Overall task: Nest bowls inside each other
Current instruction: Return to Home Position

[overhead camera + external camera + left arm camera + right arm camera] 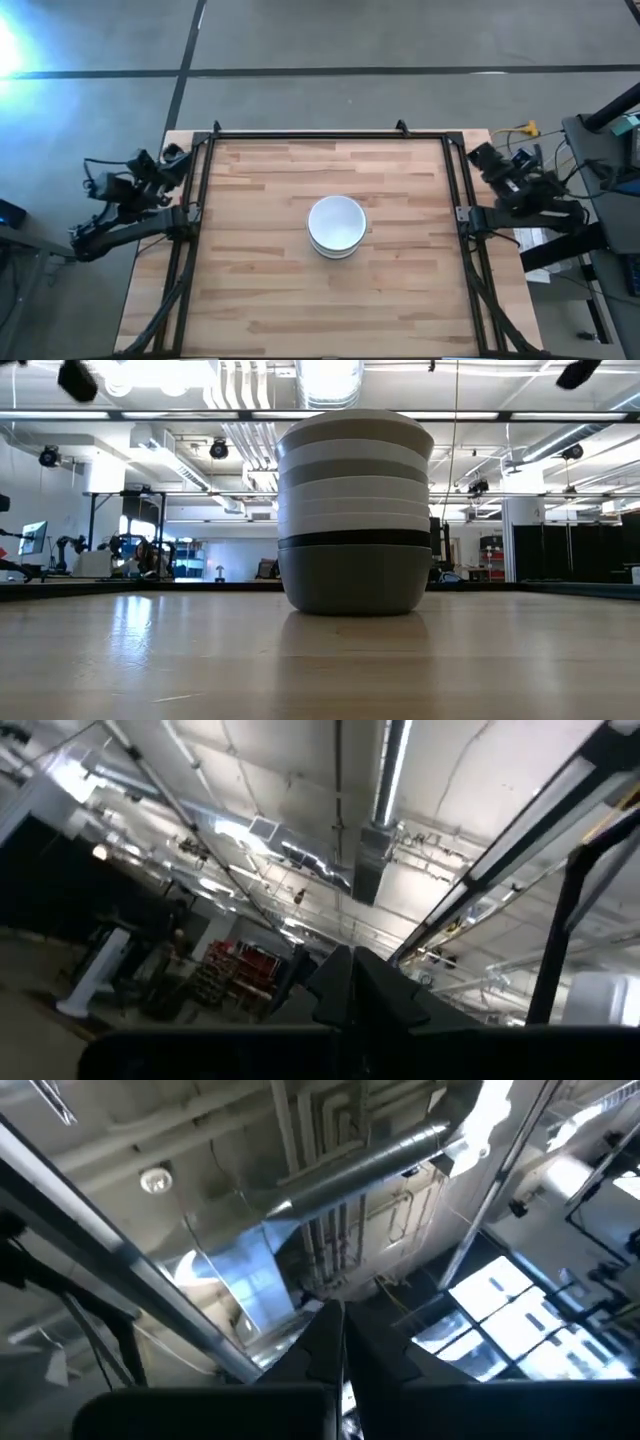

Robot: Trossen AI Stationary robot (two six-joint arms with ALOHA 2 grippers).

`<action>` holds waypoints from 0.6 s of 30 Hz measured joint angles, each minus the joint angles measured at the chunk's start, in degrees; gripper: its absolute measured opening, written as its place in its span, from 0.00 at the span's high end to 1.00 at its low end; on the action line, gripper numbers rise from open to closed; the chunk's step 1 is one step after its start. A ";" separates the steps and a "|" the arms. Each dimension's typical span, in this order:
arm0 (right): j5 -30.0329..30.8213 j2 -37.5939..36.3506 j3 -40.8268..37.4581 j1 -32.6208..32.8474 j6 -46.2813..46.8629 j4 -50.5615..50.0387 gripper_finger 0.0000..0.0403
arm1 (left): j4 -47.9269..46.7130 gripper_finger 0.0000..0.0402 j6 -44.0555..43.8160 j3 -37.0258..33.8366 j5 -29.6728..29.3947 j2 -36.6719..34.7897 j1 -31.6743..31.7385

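Note:
Several bowls stand nested in one stack (336, 226) at the middle of the table. In the low view the stack (354, 510) rests on a dark grey bottom bowl (354, 578), with a black rim above it and white and grey-beige bowls on top. My left gripper (170, 156) is folded back at the table's left edge, away from the stack; its fingers (352, 988) are shut and point up at the ceiling. My right gripper (482, 156) is moving at the right edge, its fingers (338, 1342) also shut and pointing up.
A black metal frame (310, 134) runs along the table's far edge and down both sides. Bare wood (260, 300) surrounds the stack on all sides. Cables and equipment (590, 200) sit beyond the right edge.

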 joint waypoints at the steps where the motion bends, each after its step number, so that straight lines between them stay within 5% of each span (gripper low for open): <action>1: -0.08 -0.32 -2.17 0.00 1.41 2.88 0.98 | -0.25 1.00 -1.39 -1.92 -0.30 -0.06 0.02; 4: -0.41 -1.09 -8.39 0.00 4.22 15.12 0.98 | 5.60 1.00 -6.73 -8.30 -0.85 -0.10 0.02; 7: -0.29 -0.84 -14.21 -0.02 4.61 26.01 0.98 | 21.05 1.00 -10.81 -15.37 0.14 0.00 -0.09; 11: 1.76 -1.68 -18.50 0.13 5.17 30.01 0.98 | 35.36 1.00 -13.23 -23.76 0.07 -0.06 -0.27; 18: 3.53 -1.70 -18.89 0.13 5.32 23.94 0.98 | 30.17 1.00 -14.50 -24.25 1.65 0.02 -0.51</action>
